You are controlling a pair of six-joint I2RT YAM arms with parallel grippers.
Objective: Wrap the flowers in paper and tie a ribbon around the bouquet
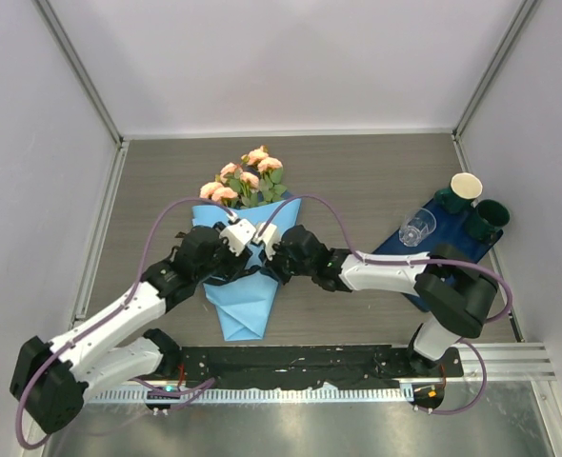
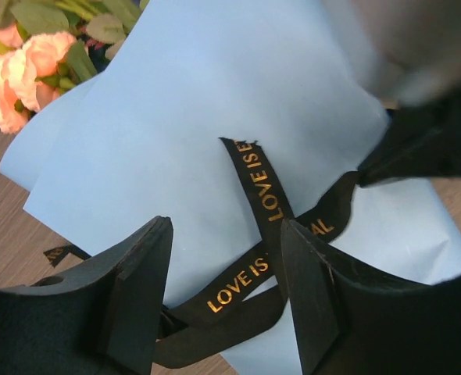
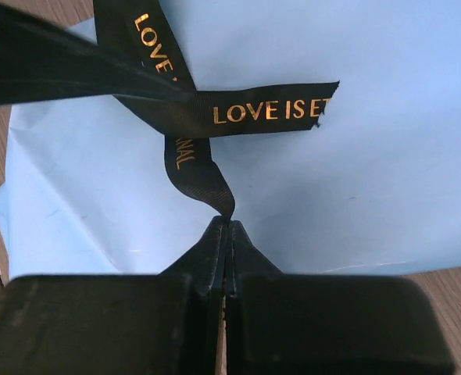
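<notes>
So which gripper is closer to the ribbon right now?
Right. The right gripper is shut on the ribbon, pinching it above the paper. The left gripper hovers open over the ribbon, which shows between its fingers; whether it touches is unclear.

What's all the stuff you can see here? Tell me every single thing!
roses: several, pink-peach with green leaves, poking out of the paper's far end
paper: one, light blue, wrapped as a cone, middle of the table
ribbon: one, black with gold letters, across the paper
mat: one, dark navy, right side
clear cup: one, see-through, on the mat
green cups: two, dark green, mat's far end; one has a cream top
table: one, grey-brown wood
left gripper: one, black, open, over the ribbon
right gripper: one, black, shut on the ribbon
</notes>
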